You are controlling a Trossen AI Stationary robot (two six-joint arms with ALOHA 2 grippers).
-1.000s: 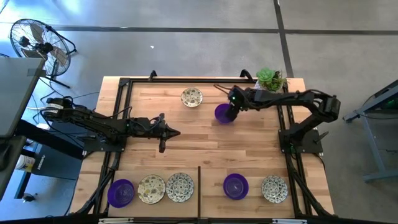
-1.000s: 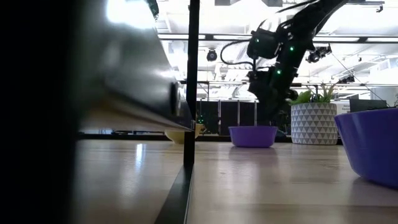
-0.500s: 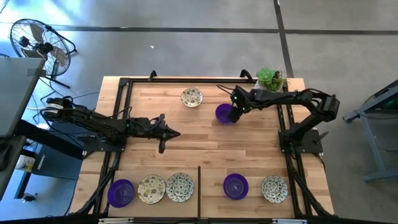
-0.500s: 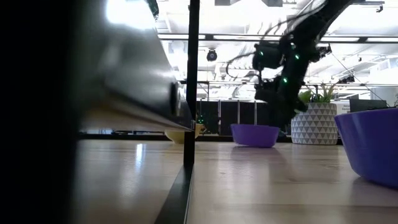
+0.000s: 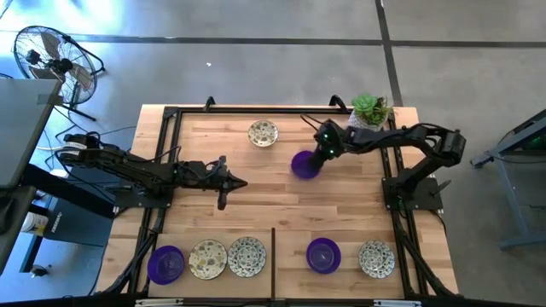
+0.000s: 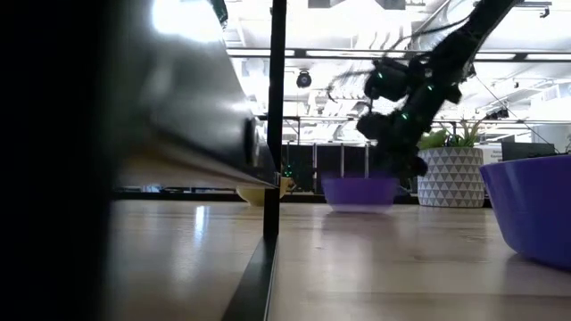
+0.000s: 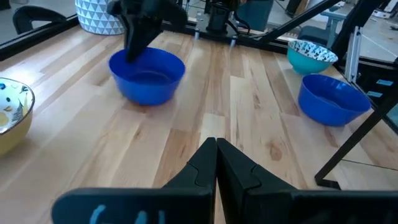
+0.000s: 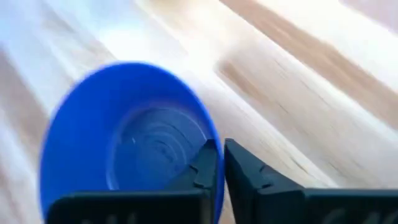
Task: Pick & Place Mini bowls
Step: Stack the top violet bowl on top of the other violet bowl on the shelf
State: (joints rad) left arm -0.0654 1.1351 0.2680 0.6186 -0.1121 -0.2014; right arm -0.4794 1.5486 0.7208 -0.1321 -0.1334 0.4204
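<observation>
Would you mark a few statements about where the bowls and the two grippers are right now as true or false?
1. The right gripper is closed on the rim of a purple bowl near the table's middle. True.
2. The left gripper holds a patterned bowl. False: it is shut on nothing, over bare wood.
3. Three bowls sit left of the divider along the near edge. True: one purple, two patterned.
4. The potted plant stands at the near left corner. False: it is at the far right corner.
5. A patterned bowl lies alone near the far edge. True.
</observation>
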